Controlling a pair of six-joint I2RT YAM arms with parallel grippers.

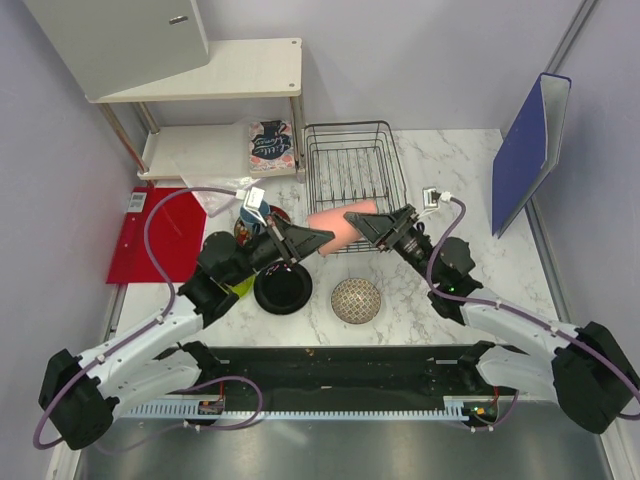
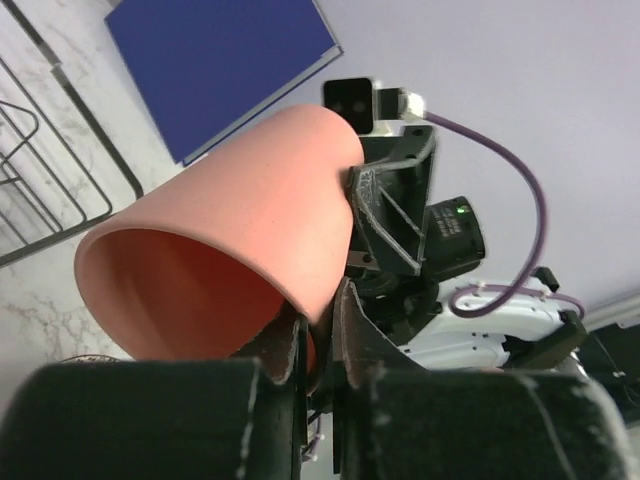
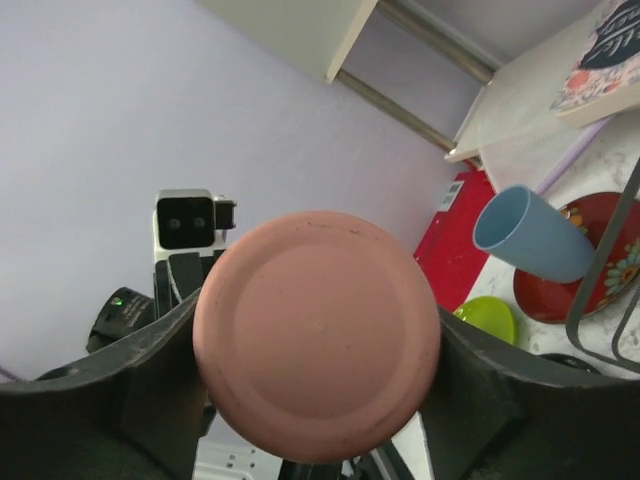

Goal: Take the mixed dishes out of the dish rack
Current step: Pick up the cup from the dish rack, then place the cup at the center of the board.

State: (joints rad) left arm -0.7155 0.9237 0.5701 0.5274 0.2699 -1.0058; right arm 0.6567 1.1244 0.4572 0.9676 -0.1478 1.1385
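Note:
The tall pink cup (image 1: pixel 335 232) hangs on its side in the air between both arms, in front of the black wire dish rack (image 1: pixel 348 126). My left gripper (image 1: pixel 322 238) is shut on its rim (image 2: pixel 318 345), one finger inside and one outside. My right gripper (image 1: pixel 357 221) is opening around its base (image 3: pixel 315 330), a finger on each side. The glossy black plate (image 1: pixel 283 288) and beige speckled bowl (image 1: pixel 355 300) lie on the table below. The light-blue cup (image 3: pixel 530 235), dark red plate (image 3: pixel 590 265) and lime-green plate (image 3: pixel 487 318) sit at the left. The small pink mug is out of view.
A red board (image 1: pixel 150 235) lies at the left. A white shelf (image 1: pixel 220 80) stands behind it, with a floral book (image 1: pixel 271 143) on its lower level. A blue folder (image 1: pixel 528 150) leans at the right wall.

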